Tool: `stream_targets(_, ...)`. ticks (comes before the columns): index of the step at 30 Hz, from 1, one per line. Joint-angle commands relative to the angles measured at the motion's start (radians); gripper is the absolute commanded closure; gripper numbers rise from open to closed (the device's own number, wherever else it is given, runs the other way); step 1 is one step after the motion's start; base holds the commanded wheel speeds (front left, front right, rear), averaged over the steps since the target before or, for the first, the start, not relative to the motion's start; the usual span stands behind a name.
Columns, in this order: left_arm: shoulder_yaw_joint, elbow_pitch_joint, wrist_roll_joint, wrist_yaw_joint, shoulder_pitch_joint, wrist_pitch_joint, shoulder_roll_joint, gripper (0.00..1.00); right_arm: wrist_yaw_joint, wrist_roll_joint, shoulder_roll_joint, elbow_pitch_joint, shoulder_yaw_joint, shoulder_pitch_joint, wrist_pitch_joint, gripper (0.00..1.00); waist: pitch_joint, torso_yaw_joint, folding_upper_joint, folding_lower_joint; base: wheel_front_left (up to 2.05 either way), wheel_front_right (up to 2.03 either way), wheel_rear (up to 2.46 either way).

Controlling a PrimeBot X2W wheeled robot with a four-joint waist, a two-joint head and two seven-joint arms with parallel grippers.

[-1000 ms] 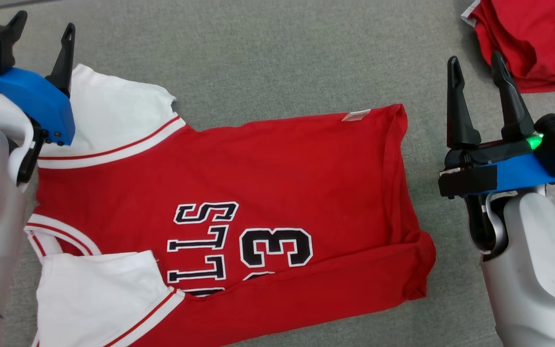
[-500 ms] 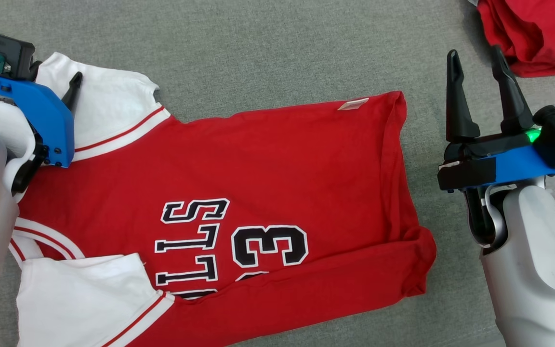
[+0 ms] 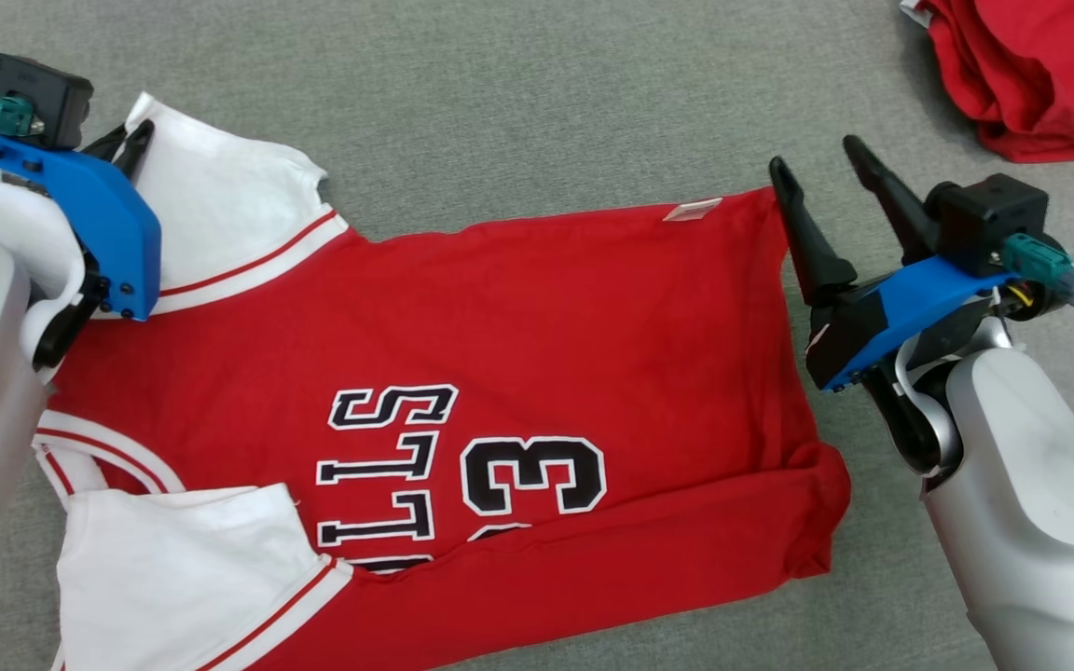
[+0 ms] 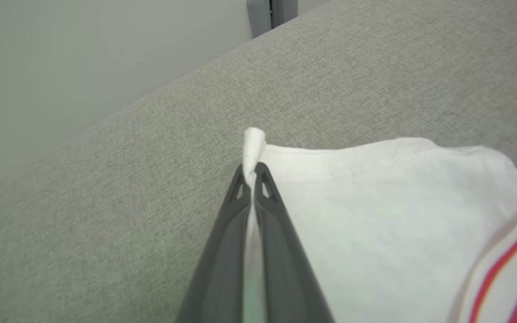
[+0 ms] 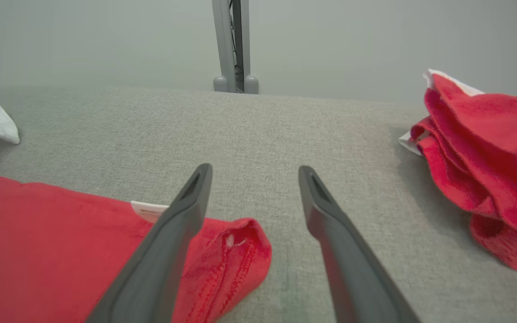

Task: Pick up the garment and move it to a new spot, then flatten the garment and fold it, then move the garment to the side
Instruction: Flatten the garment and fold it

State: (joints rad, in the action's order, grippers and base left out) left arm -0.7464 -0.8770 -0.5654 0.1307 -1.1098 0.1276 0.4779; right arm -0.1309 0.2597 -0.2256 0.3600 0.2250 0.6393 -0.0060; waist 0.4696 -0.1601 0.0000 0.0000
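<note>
- Your red jersey (image 3: 537,373) lies spread across the middle of the grey padded surface (image 3: 546,93), lettering up, collar end toward 9 o'clock and hem toward 3 o'clock.
- Progress, as I read it: the relocation looks done and the flattening mostly done. The long edge at 6 o'clock is already turned over the body. The 12 o'clock side is not yet folded, and the move aside is not yet done.
- Left gripper (image 4: 253,172): fingers pressed together, pinching the corner of the white sleeve (image 3: 220,214) at the jersey's 10 o'clock. A tuft of cloth pokes out past the tips.
- Right gripper (image 3: 814,154): fingers spread wide, holding nothing. It hovers at the hem corner (image 5: 240,251) at 2 o'clock, near the white label (image 3: 691,212). You cannot tell whether a finger touches cloth.
- A heap of red clothing (image 3: 1031,75) sits well apart at 1 o'clock.
</note>
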Motion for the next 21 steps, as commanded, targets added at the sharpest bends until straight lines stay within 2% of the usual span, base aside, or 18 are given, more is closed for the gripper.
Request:
stream_targets(1,-0.01,-0.003,-0.009,-0.001,-0.017,-0.011,-0.003,1.0,0.0,0.013,-0.003,0.007,0.013,0.018,0.02,0.0,-0.001,0.009,0.0,0.0,0.0,0.0,0.0)
stream_targets(13,-0.078,-0.02,-0.041,-0.001,-0.061,-0.082,-0.032,1.0,0.001,0.016,-0.042,0.143,0.067,0.046,0.181,0.0,0.008,0.056,0.0,0.0,0.0,0.0,0.0)
stream_targets(14,-0.082,-0.023,-0.043,-0.001,-0.064,-0.088,-0.034,1.0,0.0,0.019,-0.043,0.154,0.069,0.05,0.19,0.11,0.009,0.058,0.0,0.0,0.0,0.0,0.0)
stream_targets(15,-0.087,-0.025,-0.047,-0.001,-0.066,-0.091,-0.036,1.0,0.001,0.022,-0.043,0.163,0.071,0.052,0.193,0.64,0.009,0.06,0.0,0.0,0.0,0.0,0.0)
stream_targets(16,-0.09,-0.027,-0.05,-0.001,-0.067,-0.096,-0.038,1.0,0.001,0.026,-0.042,0.169,0.071,0.052,0.195,1.0,0.009,0.061,0.0,0.0,0.0,0.0,0.0)
stream_targets(21,-0.105,-0.042,-0.064,-0.001,-0.079,-0.126,-0.044,1.0,0.001,0.026,-0.04,0.183,0.051,0.07,0.146,1.0,0.003,0.067,0.0,0.0,0.0,0.0,0.0)
